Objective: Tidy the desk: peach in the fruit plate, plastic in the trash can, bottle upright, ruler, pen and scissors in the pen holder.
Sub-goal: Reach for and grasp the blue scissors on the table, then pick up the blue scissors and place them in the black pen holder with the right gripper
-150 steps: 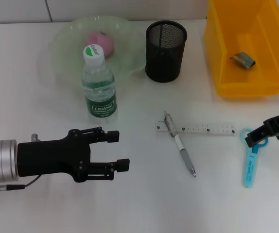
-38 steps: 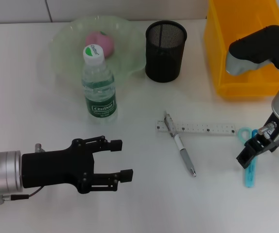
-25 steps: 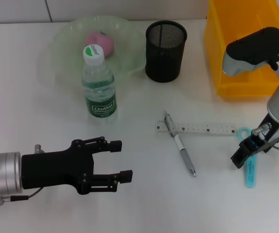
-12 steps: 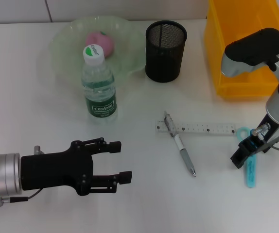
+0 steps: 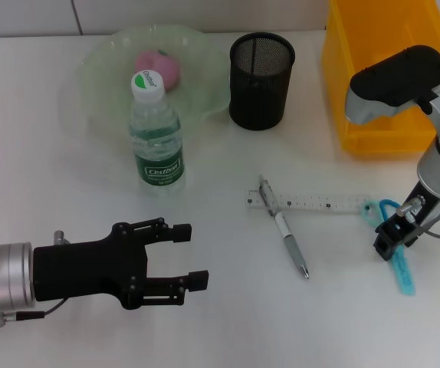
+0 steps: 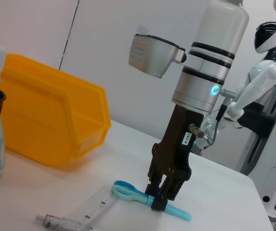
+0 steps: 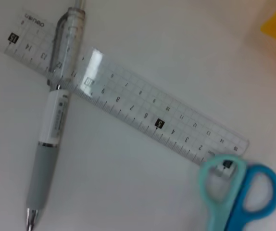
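Scissors (image 5: 395, 249) are the thing in play right now: light blue, lying flat on the white table (image 5: 67, 184) over on the robot's right, loop handles touching the end of the clear ruler (image 5: 312, 204), blades pointing toward the near edge. The right end effector (image 5: 389, 239) is down on them around the middle, and from the left wrist view its fingers look to be closing on the scissors, which seem to sit flat on the table (not lifted as far as I can tell). The pen (image 5: 284, 228) lies across the other end of the ruler, tip toward the robot. Rest of the job looks mostly sorted: peach (image 5: 157, 66) is in the green fruit plate (image 5: 105, 54), the bottle (image 5: 155, 134) stands upright just in front of it, and I can't see the plastic scrap anywhere since the right arm blocks part of the yellow trash can (image 5: 358, 77). Left end effector (image 5: 187, 254) hovers open over the near left part of the table, doing nothing. So I'd call this the scissors step, grip still closing. Next move needs a straight lift without dragging the ruler along, then a carry over to the black mesh pen holder (image 5: 261, 80) behind the ruler, and tipping the scissors upright enough to drop in blades first. Ruler and pen are left after that.
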Available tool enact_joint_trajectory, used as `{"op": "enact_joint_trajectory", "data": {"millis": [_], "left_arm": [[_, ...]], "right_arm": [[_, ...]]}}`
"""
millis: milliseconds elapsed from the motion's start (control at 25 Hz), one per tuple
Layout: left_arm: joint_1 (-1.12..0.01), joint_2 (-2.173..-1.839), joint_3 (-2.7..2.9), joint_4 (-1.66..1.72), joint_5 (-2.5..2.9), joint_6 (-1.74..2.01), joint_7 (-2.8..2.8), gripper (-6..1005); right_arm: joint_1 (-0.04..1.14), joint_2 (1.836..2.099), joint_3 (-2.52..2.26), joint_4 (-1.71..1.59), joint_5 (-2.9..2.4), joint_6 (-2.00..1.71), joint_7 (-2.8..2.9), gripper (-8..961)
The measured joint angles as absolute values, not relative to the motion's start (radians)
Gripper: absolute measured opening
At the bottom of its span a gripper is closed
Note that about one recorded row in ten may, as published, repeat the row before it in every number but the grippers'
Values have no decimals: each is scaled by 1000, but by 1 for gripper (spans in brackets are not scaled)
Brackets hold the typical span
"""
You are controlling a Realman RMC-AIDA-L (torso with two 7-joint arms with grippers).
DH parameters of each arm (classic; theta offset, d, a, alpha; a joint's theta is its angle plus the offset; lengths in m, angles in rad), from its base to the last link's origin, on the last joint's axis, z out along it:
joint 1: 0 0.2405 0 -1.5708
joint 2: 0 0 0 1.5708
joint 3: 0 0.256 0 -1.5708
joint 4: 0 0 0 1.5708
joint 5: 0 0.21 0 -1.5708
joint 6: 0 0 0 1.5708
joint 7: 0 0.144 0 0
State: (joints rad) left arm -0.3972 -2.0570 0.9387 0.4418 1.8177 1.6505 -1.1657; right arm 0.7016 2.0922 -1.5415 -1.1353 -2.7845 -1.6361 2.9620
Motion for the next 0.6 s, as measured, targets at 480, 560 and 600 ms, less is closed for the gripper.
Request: {"op": "enact_joint_trajectory", "data": {"millis": [480, 560, 600], "left_arm": [[-397, -2057, 939, 442, 1818, 1650, -1166, 832], [-397, -2057, 939, 442, 1816, 1651, -1166, 832], [-397, -2057, 939, 442, 1815, 1652, -1166, 832]], "right_arm": [[697, 2092, -1542, -1136, -2788, -1632, 2962, 325], [694, 2092, -1542, -1137, -2788, -1632, 2962, 320], [693, 2092, -1542, -1138, -2789, -1632, 2962, 318]]}}
